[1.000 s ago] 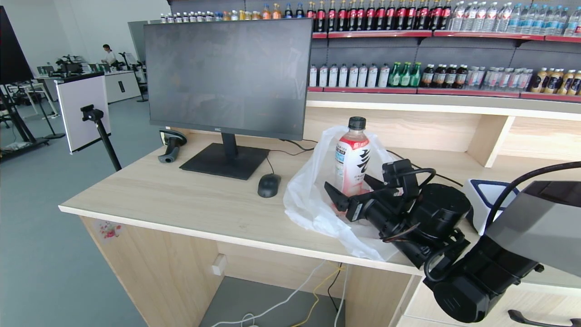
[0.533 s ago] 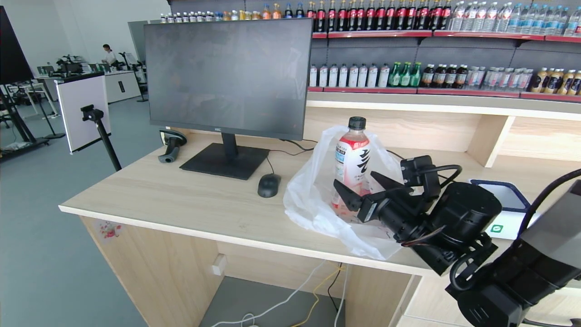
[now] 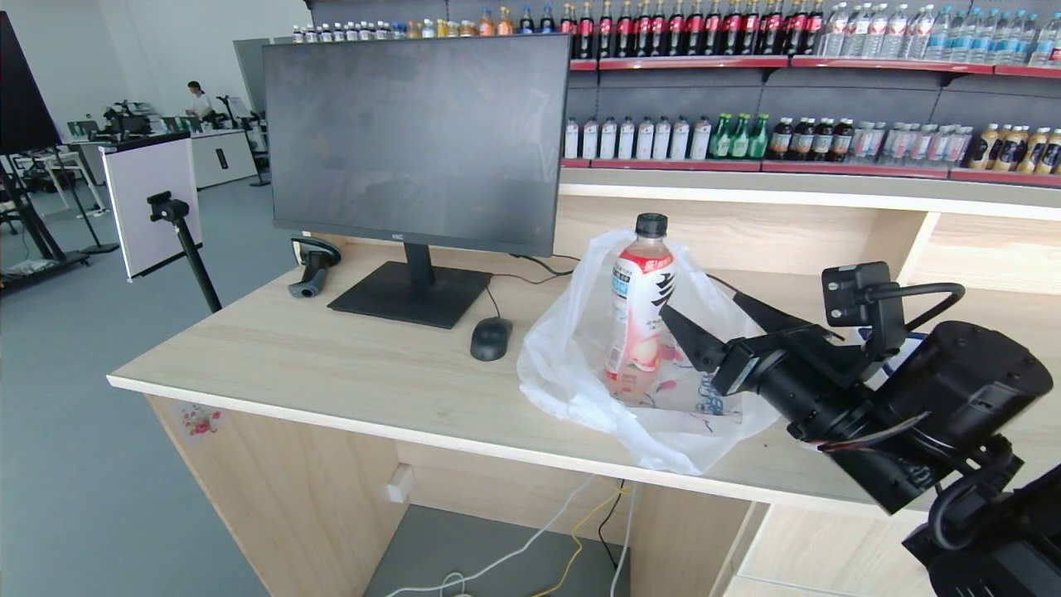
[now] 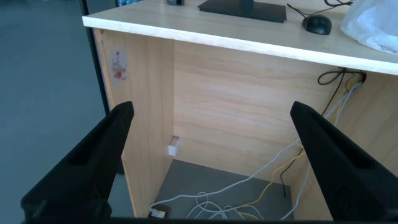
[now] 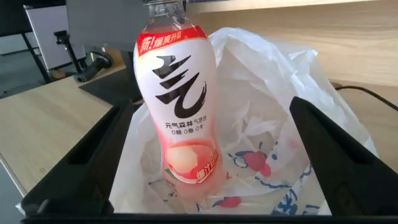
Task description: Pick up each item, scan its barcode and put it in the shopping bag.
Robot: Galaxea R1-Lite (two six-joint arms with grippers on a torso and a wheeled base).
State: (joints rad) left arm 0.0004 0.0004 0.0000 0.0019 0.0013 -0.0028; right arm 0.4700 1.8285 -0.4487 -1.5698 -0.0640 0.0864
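A pink-and-white drink bottle [image 3: 642,307] with a black cap stands upright inside the open white plastic shopping bag [image 3: 572,365] on the wooden counter [image 3: 348,356]. My right gripper [image 3: 700,305] hovers just right of the bottle, open, with nothing between its fingers. In the right wrist view the bottle [image 5: 177,106] stands close ahead in the bag [image 5: 280,143], framed by the two black fingers [image 5: 81,168]. My left gripper [image 4: 211,111] is open and empty, low in front of the counter's side panel [image 4: 236,106].
A handheld barcode scanner [image 3: 313,265] rests at the counter's back left, beside a large monitor [image 3: 419,141] and a black mouse [image 3: 491,337]. Shelves of bottles [image 3: 787,137] line the back wall. Cables [image 4: 261,186] hang under the counter.
My right gripper has drawn back to the right, away from the bottle, and stayed open. The bottle remains standing in the bag.
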